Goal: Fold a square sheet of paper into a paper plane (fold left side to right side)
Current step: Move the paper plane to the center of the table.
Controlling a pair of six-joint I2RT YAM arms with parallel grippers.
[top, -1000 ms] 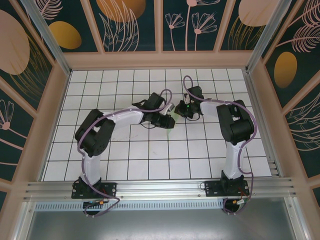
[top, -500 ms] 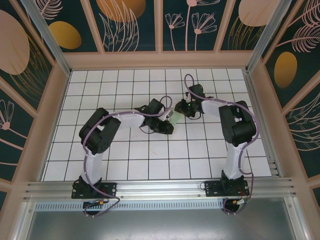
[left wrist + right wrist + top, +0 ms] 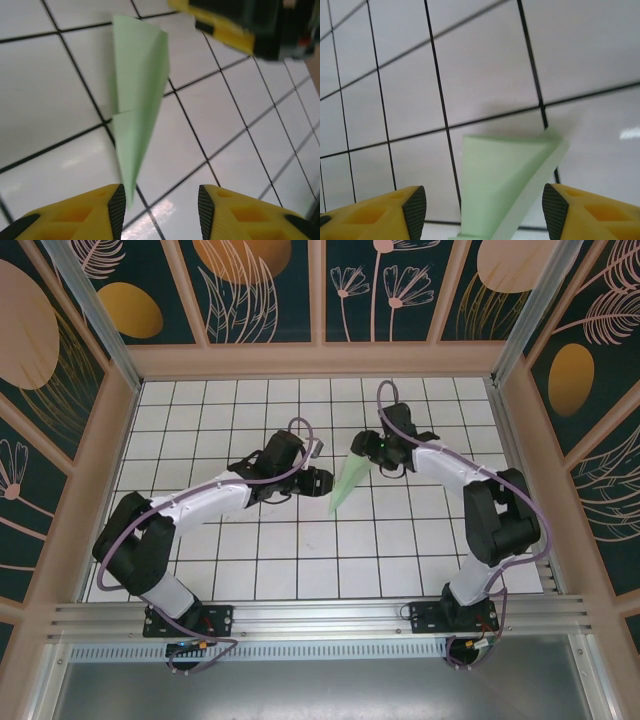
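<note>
White grid-tiled bench (image 3: 400, 550), walled by teal floral panels (image 3: 260, 290).

Top view: slim pale green paper plane (image 3: 347, 483), folded to a sharp dart, lies mid-bench between the two arms, tip toward the near edge. Left claw (image 3: 318, 480) sits just beside its left flank; right claw (image 3: 372, 453) is at its wide far end.

Left wrist view: left claw (image 3: 160, 200) spread wide, black pads (image 3: 117, 202) either side of the plane's tip (image 3: 131, 195), not pinching.

Right wrist view: right claw (image 3: 480, 210) likewise spread, the plane's wide tail (image 3: 505, 185) between its fingers, ungripped.

Judgement: folding looks finished; both claws flank the dart, likely to release it or square it up.
</note>
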